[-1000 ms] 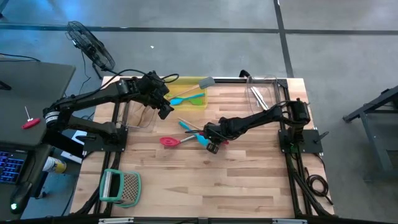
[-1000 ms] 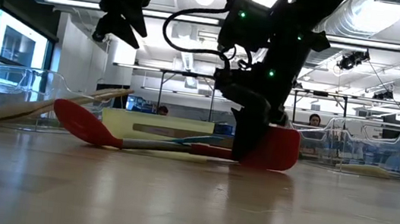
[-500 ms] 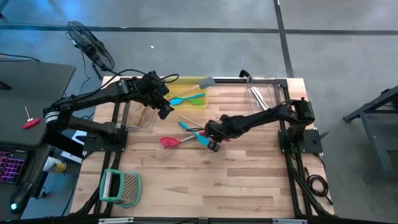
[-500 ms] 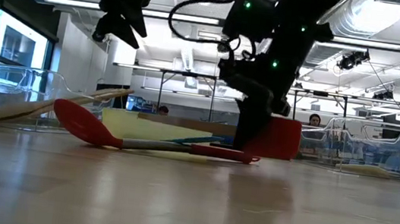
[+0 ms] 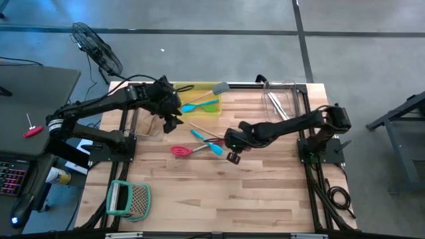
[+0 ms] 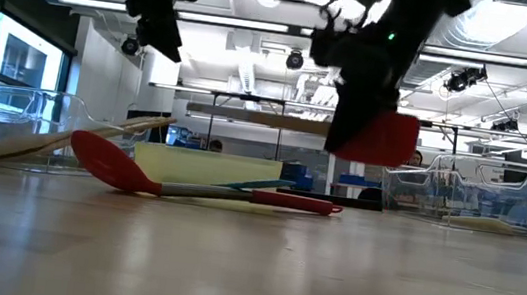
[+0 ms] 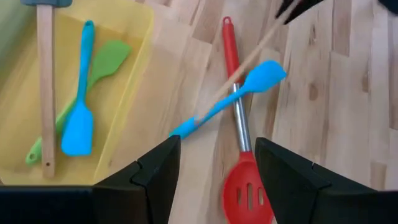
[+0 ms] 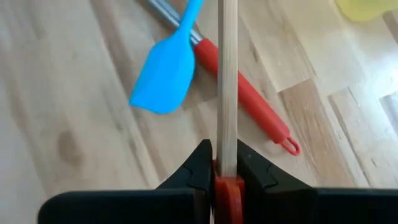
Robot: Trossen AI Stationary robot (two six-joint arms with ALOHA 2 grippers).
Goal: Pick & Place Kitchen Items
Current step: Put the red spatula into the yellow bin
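Hanging clear above the wooden table (image 5: 199,186), a red-headed spatula with a pale wooden handle (image 8: 228,81) is clamped between the closed fingers of the right gripper (image 5: 232,153), near the table's middle. In the low view its red head (image 6: 378,137) shows under the gripper, with the handle running level off to one side. Directly below the gripper lie a red slotted spoon (image 5: 180,151) and a blue spatula (image 8: 166,68), crossed over each other on the boards. Beyond them, away from the right gripper toward the table's far edge, sits a yellow tray (image 7: 127,99) holding a second blue spatula (image 7: 79,118), a green spatula (image 7: 102,65) and a grey-headed wooden-handled spatula (image 5: 217,87). The left gripper (image 5: 169,121) hovers empty beside that tray, its fingers (image 7: 155,177) spread partly apart. A clear bin (image 5: 282,99) stands at the far right corner, another clear bin (image 6: 5,116) at the left edge.
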